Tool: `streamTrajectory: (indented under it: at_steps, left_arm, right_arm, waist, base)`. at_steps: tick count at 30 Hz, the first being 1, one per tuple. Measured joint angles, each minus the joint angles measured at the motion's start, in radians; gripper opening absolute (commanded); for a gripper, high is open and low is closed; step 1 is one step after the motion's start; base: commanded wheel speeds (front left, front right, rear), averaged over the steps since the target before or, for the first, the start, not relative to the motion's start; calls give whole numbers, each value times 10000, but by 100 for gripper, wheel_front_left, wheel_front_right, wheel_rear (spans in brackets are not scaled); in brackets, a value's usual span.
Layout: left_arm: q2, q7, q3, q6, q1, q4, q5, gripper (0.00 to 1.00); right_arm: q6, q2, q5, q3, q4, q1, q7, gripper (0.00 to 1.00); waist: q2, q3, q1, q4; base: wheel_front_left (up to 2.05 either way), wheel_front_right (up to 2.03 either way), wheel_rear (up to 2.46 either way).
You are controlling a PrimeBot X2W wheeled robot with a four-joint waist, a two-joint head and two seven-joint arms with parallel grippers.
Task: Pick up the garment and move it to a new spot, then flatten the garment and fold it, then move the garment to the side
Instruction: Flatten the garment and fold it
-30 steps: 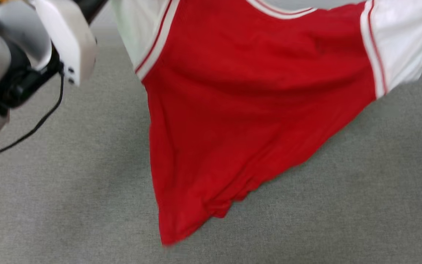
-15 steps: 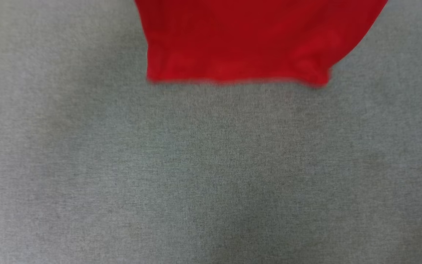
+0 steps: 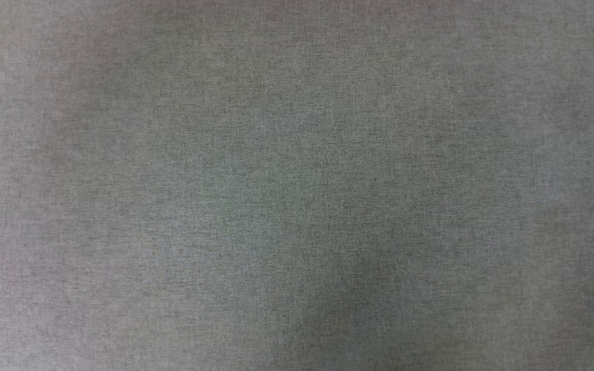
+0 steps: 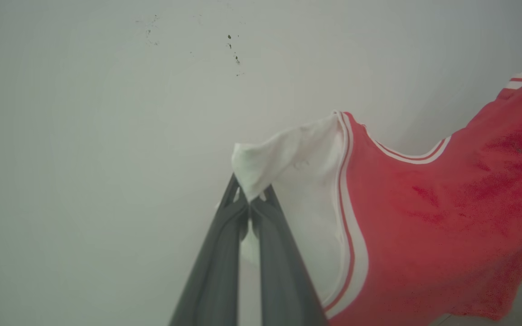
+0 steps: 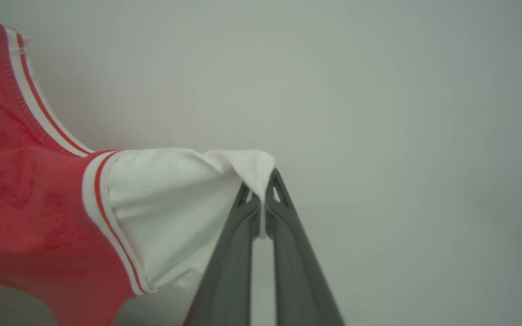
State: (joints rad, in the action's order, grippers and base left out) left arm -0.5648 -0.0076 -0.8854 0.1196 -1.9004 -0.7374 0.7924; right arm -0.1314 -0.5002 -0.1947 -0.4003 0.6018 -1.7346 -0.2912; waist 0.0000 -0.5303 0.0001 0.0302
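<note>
As the garment hangs, both jaws pinch its sleeve tips.

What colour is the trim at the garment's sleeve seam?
The trim on the garment is white with a red stripe; clearest in right wrist view.

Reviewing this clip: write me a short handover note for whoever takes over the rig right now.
Left pincer: shut on the tip of a white sleeve of the garment.
Right pincer: shut on the tip of the other white sleeve.
Garment: lifted, hanging spread between the two pincers in front of a pale wall. The head view looks at the grey surface.
Done: pick-up. Whether it is over the new spot cannot be told.
Left: lay it down, flatten, fold, move aside.
</note>
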Motion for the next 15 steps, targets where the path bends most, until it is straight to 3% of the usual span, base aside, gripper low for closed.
streamTrajectory:
  at_steps: [9,15]
  left_arm:
    - [84,-849,-840,90,1944,-385,600,0]
    - [-364,-1404,-1369,94,4039,71,1432,0]
  right_arm:
    - [0,642,-476,-780,1317,1811,1227,0]
    - [0,1055,-1143,-1519,1996,3635,2002,0]
  waist:
    - [0,164,0,-49]
    - [0,693,0,4]
  base:
    - [0,0,0]
    - [0,0,0]
